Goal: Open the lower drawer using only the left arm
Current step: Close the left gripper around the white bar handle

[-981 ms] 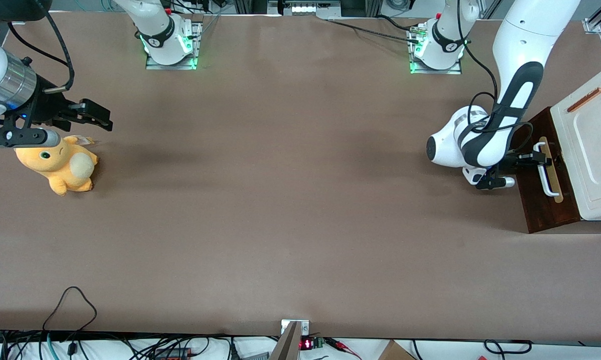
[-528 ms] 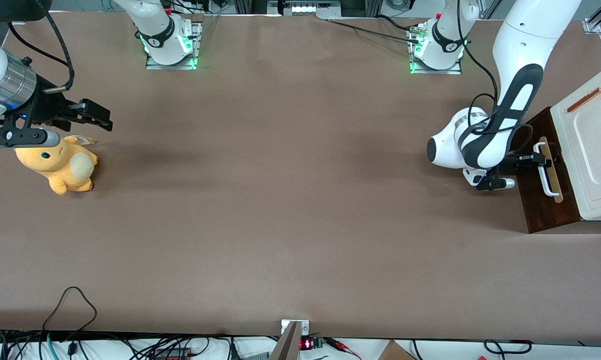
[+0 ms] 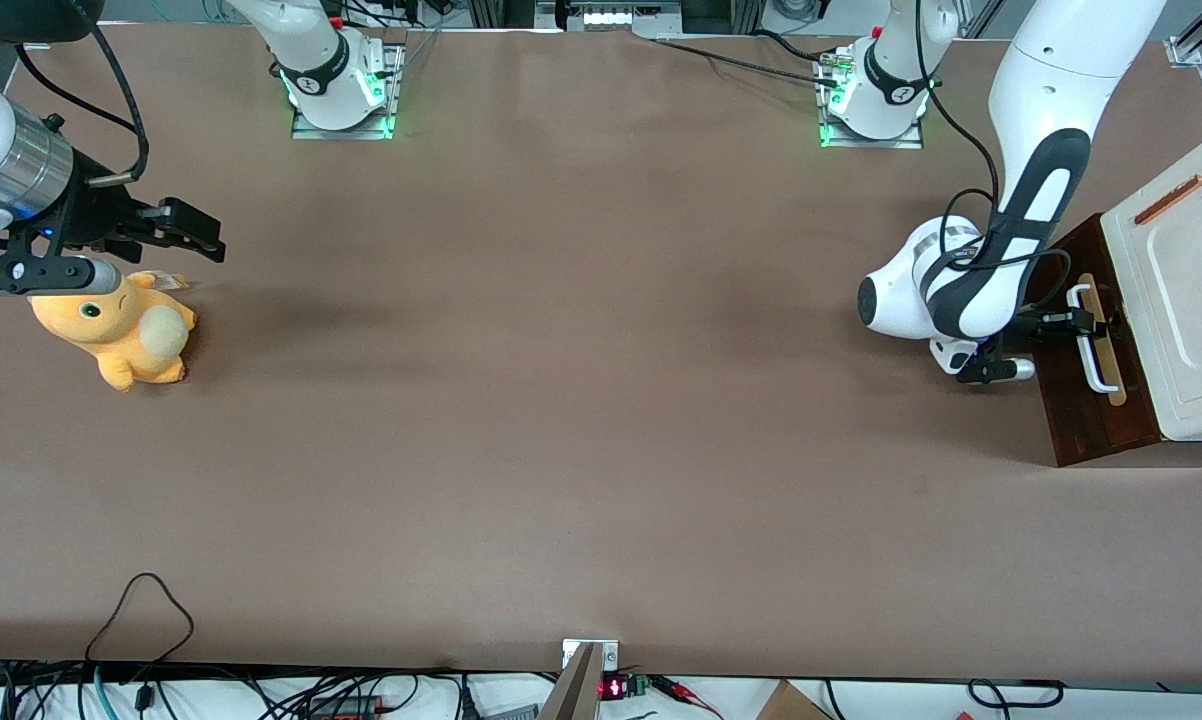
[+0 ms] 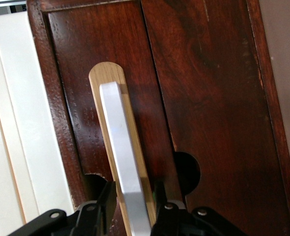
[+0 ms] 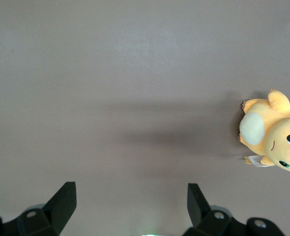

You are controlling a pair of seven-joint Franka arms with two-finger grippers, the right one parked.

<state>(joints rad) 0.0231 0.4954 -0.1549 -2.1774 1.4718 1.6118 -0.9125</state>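
Over at the parked arm's end of the desk (image 3: 561, 400) we see a yellow plush toy (image 3: 121, 335), well away from the action and no worry to us. Crossing the bare brown surface, we reach the left arm (image 3: 971, 290), bent low with its hand (image 3: 1079, 322) right at the white handle (image 3: 1091, 340). Next comes the lower drawer (image 3: 1091, 400) itself, its dark wooden front showing no pale interior, so we judge it not yet pulled out. Just past it sits the cream box (image 3: 1181, 300).

From the wrist camera we see the hand (image 4: 133, 206) with a finger (image 4: 105, 204) on either side of the handle (image 4: 123, 162), spread just wider than the bar and not visibly pinching it.

Now the risks, as we read them. If the fingers pull without closing firmly, the smooth bar could slip out. The grip also sits toward one end of the handle, so an off-centre pull may twist the drawer and jam it. And a hard tug could drag the whole cabinet along the desk instead of sliding the drawer free.
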